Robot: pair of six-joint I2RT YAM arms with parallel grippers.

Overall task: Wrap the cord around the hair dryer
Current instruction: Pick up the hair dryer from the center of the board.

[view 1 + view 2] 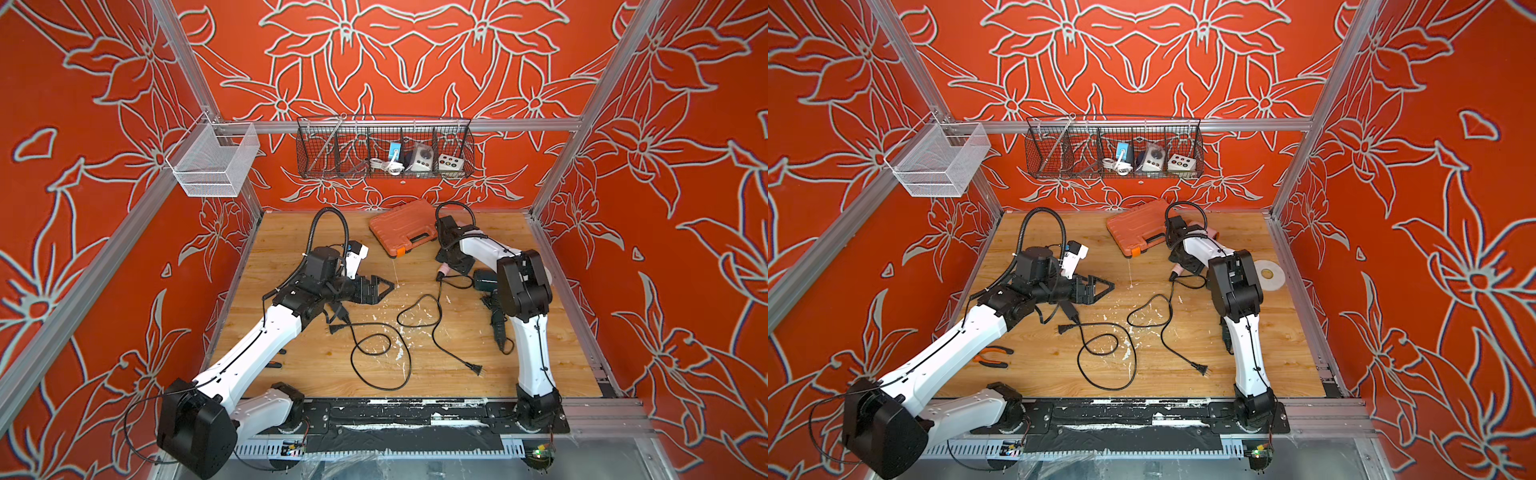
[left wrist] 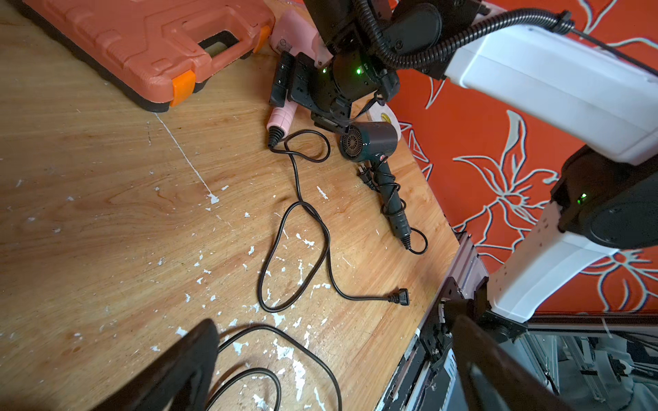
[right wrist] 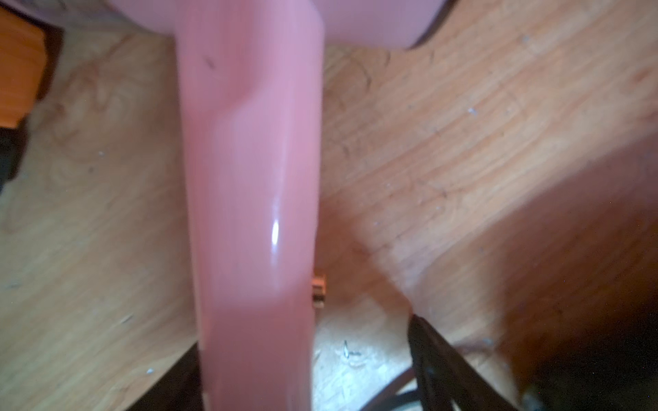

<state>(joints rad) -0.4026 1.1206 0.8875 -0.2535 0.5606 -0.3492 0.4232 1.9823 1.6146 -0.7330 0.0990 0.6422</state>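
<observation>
Red walls (image 1: 415, 62) patterned with pale flowers close us in on three sides, and below them we see a scuffed wooden table (image 1: 291, 237). Both arms reach inward across it.

Our left gripper (image 1: 384, 286) hangs above the boards near the table's middle. Its jaws are spread as wide as they go and grip nothing.

Our right gripper (image 2: 290, 83) sits low toward the far side, its jaws likewise fully parted. They straddle the handle of the pink hair dryer (image 2: 281, 119) without clamping it. In the right wrist view we see a gap between the handle and one finger (image 3: 434, 356).

On the back wall we note a wire basket (image 1: 384, 174), and on the left rail a white mesh basket (image 1: 212, 166). An orange tool case (image 1: 401, 226) lies just beside the pink dryer.

Close to the right arm we find a dark hair dryer (image 2: 370, 140), its own lead wound round its handle. The pink dryer's cord (image 2: 296, 178) trails unwrapped in loose loops over the wood. A second black cable (image 2: 270, 326) curls beneath our left gripper. Pliers (image 1: 992, 357) rest by the left arm, and the cord ends in its plug (image 2: 400, 297), lying flat on the table.
</observation>
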